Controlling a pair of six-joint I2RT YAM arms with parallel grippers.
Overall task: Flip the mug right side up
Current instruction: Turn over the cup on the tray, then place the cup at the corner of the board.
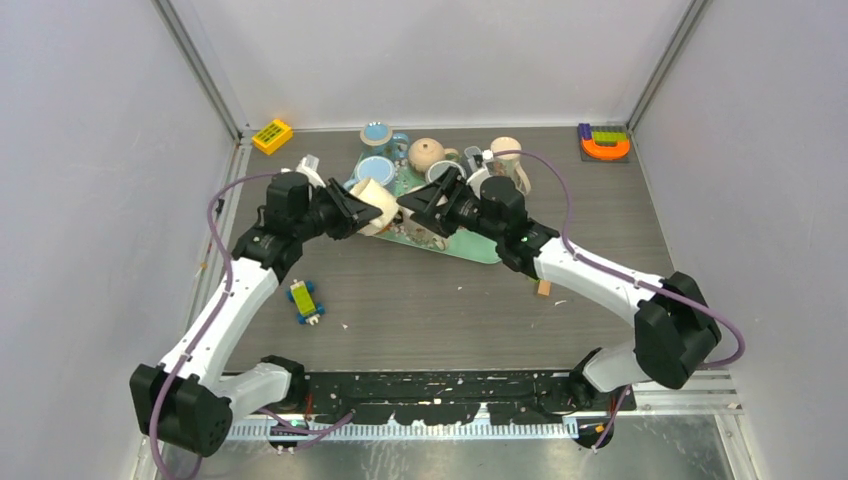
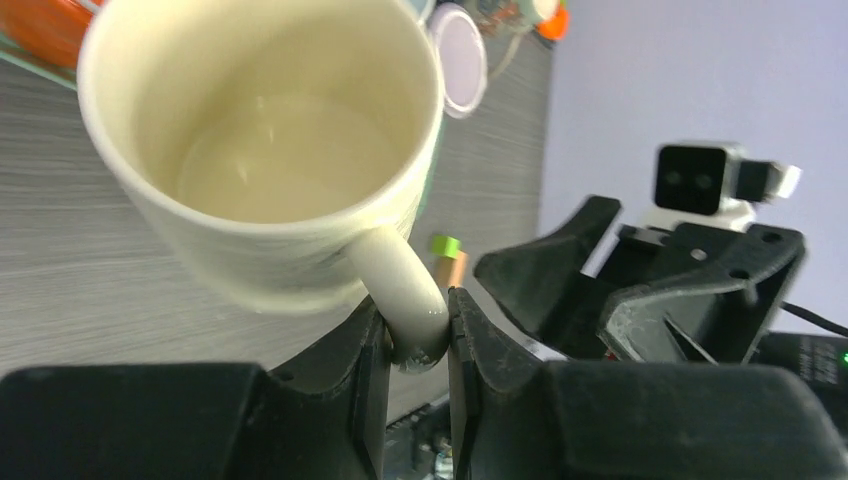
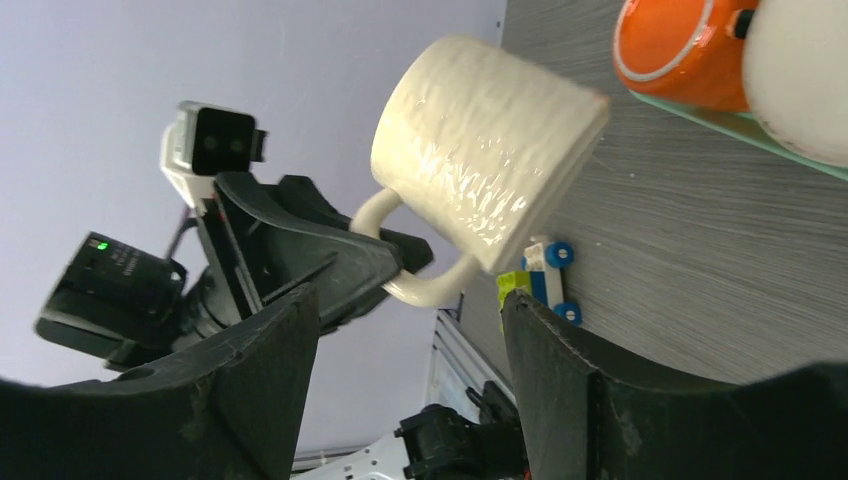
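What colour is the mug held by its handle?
Plain cream all over; the mug shows best in the left wrist view.

Both arms come up from their bases at the near edge and end up basically nose to nose over the middle of the tabletop. The left arm (image 1: pixel 222 318) runs up the left side, bends, and turns its wrist in toward the right. Its jaws are pinched tight on the handle of the mug (image 2: pixel 260 150), holding it tilted and off the tabletop. The right arm (image 1: pixel 590 272) pretty much mirrors it: it folds out to the right, then the forearm angles up and left, with the wrist pointed at the left one. Its jaws are spread wide, facing the mug, gripping nothing.
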